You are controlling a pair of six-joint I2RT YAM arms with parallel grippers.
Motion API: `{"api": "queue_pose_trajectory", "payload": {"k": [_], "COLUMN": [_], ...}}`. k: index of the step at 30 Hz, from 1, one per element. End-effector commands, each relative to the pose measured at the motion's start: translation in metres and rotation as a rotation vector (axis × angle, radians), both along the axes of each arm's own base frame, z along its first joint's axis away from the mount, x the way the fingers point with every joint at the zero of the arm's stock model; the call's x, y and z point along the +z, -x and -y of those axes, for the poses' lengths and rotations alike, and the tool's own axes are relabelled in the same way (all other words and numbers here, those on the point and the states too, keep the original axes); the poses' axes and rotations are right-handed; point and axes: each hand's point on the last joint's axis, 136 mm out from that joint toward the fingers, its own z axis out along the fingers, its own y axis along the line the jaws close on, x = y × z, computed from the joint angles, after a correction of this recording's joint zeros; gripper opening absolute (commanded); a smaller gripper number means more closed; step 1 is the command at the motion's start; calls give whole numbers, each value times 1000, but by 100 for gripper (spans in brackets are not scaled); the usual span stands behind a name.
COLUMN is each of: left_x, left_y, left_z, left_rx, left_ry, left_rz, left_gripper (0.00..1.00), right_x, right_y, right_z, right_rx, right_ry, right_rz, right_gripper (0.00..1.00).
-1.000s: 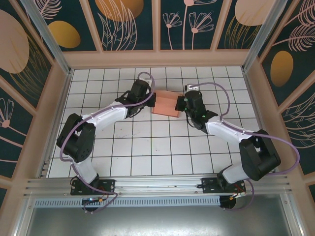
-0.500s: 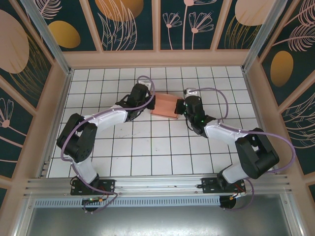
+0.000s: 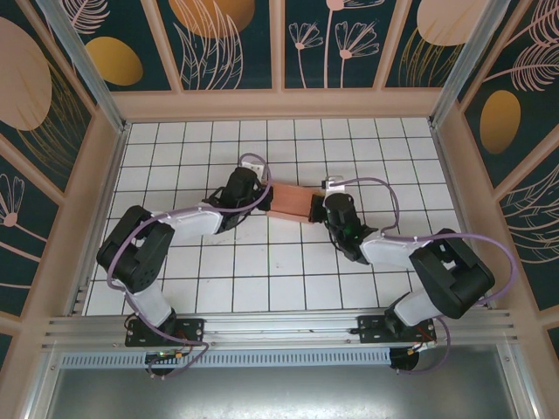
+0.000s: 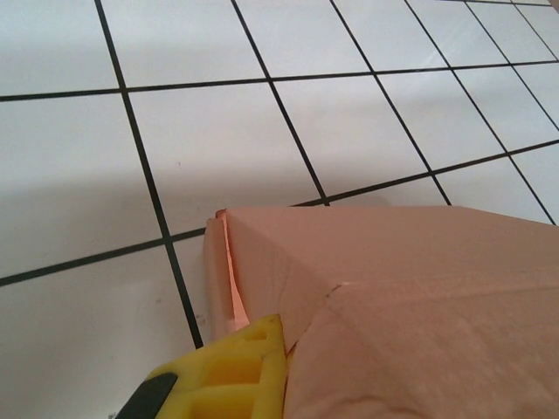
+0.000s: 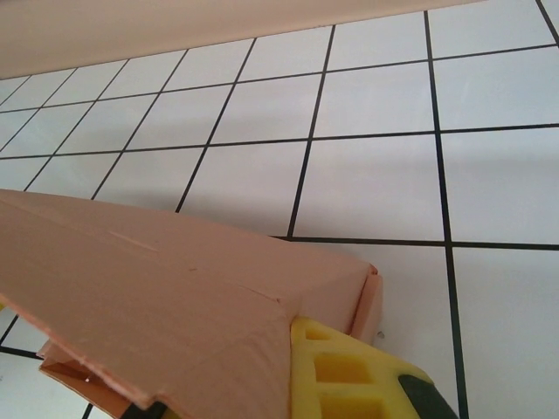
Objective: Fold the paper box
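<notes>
The paper box is held above the white tiled bench, a little beyond its middle, stretched between the two arms. It is thin salmon-pink card, a low oblong from above with its long side running left to right. The left wrist view shows a folded corner, with a narrow slit where an end flap stands slightly off the wall. The left tool is closed at the box's left end and the right tool at its right end. Each appears to pinch the card, a yellow pad against it, the other finger hidden.
</notes>
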Motion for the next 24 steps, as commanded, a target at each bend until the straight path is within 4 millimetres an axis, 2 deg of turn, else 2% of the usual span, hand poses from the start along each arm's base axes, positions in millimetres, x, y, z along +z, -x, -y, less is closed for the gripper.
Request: {"api": "queue_pose_trajectory", "payload": {"k": [1,6,13,16,19,21,24], "left_x": [-16,-34,-40,-42,-43,-45,-45], "left_y": [16,22,22,22,23,23,22], "left_z": [-4,-8,-11,-13,-18,-20,-19], "left_rx": [8,15,29,42,56,59,56], "left_ry": [40,13,-29,-35,-43,-55,-67], "left_rz": [-61,-82,-86,-86,-75,-73,-67], "left_gripper": [0,0,0,0,0,0,0], "right_x": [-6,-28,-27,-19,0,19,46], "right_y": [3,3,4,5,9,14,23], "right_z": [4,4,7,7,7,6,5], "right_rx": [-29,-43,-50,-45,-23,4,51], "right_ry": [26,34,35,37,7,-26,-62], "right_rz": [41,15,20,38,85,137,213], "right_gripper": [0,0,0,0,15,33,53]}}
